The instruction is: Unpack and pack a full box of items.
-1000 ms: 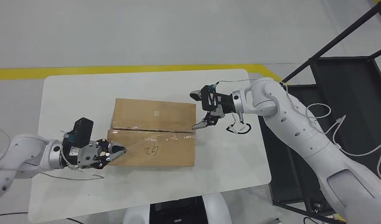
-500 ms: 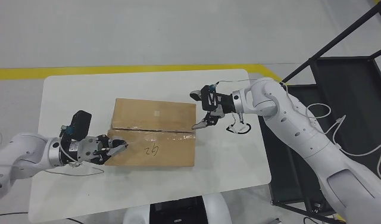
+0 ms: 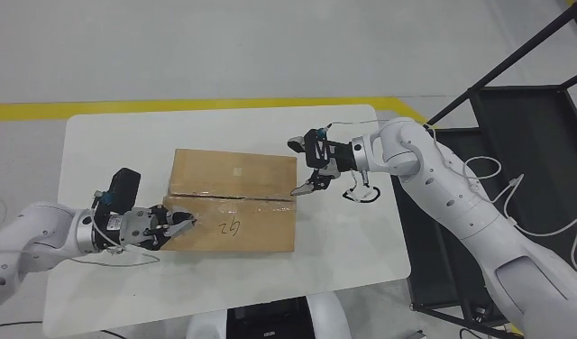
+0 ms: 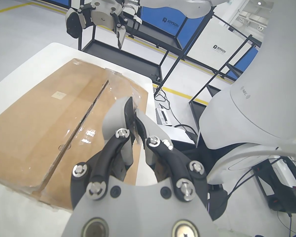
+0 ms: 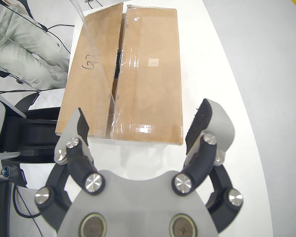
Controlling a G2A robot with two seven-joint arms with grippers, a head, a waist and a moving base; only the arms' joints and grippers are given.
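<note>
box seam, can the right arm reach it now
Probably yes: the right gripper hangs open just off the box end, facing the seam, nothing between them; the left gripper holds the peeled tape lifted.

In the top view the left gripper [image 3: 187, 220], at the lower left of the frame with the clear tape [image 5: 88, 34] pinched in it, has moved a little toward the top of the frame, beside the left end of the box [image 3: 233, 172]. Its wrist has turned slightly too. Most of this came in the first half second; afterwards it crept only a trace to the right.
</note>
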